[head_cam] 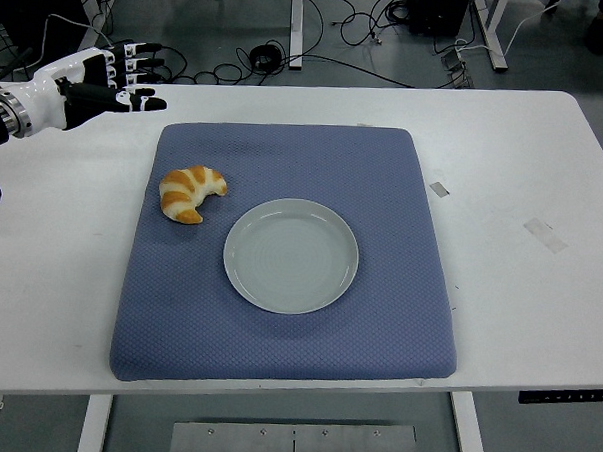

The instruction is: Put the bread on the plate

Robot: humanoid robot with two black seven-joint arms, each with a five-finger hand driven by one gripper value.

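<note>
Fingers (138,63) of the left hand (103,77) are extended and slightly apart at the upper left of the frame, holding nothing; the hand hovers over bare table beyond the mat's upper-left corner. No right hand is in view.

1. Table (525,156): white, filling most of the frame, with wide bare margins at left and right. 2 small tape marks sit at the right, clear of any likely path.

2. Mat (377,329): blue, cushioned, roughly square, centred on the table. It appears intended to give both objects a soft, non-slip base. Its raised edge lies between the hand and the bread and should be cleared on approach.

3. Plate (291,256): pale, round, empty, at the centre of the mat. Open mat surrounds it on every side, about equally wide all round.

4. Bread (190,192): 1 croissant, lying flat on the mat at left of centre, just beside the plate's upper-left rim but not touching it. Its curved inner side faces the plate.

Assessment: task not yet begun. The bread is nearer the left hand, which explains that arm's use. Approach from the upper left is unobstructed; the transfer to the plate is short.
</note>
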